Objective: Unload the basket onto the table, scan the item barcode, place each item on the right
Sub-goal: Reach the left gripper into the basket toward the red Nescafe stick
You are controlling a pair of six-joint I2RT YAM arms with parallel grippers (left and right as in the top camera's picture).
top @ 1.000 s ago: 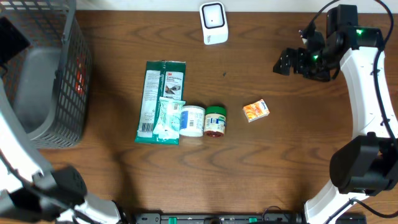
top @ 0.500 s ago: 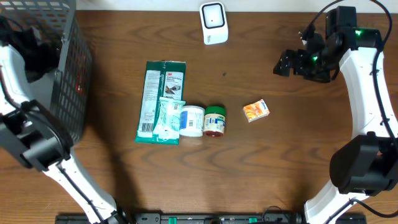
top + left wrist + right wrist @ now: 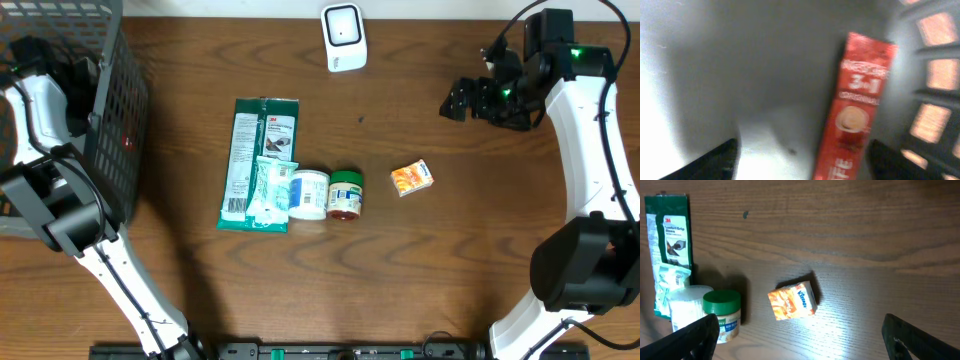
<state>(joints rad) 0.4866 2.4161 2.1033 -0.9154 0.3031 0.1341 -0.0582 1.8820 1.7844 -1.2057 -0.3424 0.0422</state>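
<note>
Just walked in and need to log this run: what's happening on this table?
The left gripper is down inside the grey basket, jaws open, with a red 3-in-1 coffee box between them but not clamped. The right gripper hangs open above the table's right side, holding nothing. A white scanner sits at the far edge; a green packet, white tub, green-lidded jar and orange tissue pack lie mid-table.

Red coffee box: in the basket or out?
In: the red coffee box lies on the grey basket floor, by its mesh wall.
</note>
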